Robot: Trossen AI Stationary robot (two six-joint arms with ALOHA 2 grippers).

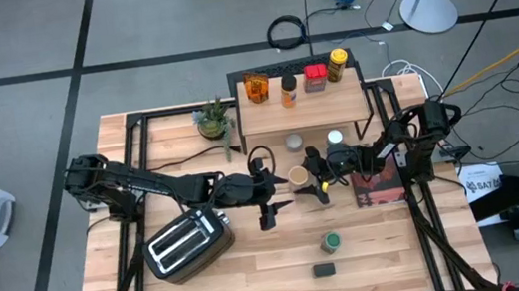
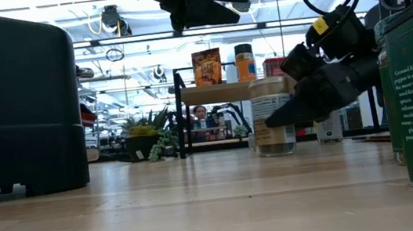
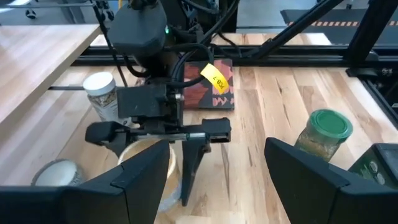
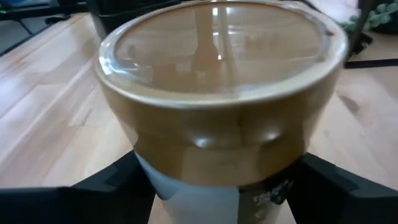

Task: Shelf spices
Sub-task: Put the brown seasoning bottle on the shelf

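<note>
A glass spice jar with a tan lid [image 1: 297, 176] stands upright on its base on the table, in front of the shelf [image 1: 300, 110]. My right gripper [image 1: 306, 179] reaches it from the table's right, and its open fingers stand on either side of the jar [image 4: 217, 93]. My left gripper [image 1: 269, 204] hovers open just left of and nearer than the jar, with nothing between its fingers [image 3: 211, 186]. On the shelf top stand several spices: an orange pouch [image 1: 255, 88], an orange bottle [image 1: 289, 91], a red tin [image 1: 315, 78] and a yellow jar [image 1: 337, 65]. My right gripper has one finger [image 4: 124, 180] on each side of the jar's body below the lid [image 4: 186, 186], coming in nearly level from the table's right. Whether the fingers touch the glass I cannot tell. The jar stands upright on the table [image 2: 272, 115].
A silver toaster [image 1: 187, 243] sits front left and a potted plant [image 1: 214, 119] left of the shelf. Two small jars [image 1: 293, 142] [image 1: 335, 139] stand by the shelf's front. A green-lidded jar [image 1: 331, 243] and a dark tin [image 1: 324, 270] stand nearer. A red packet [image 1: 378, 188] lies at the right.
</note>
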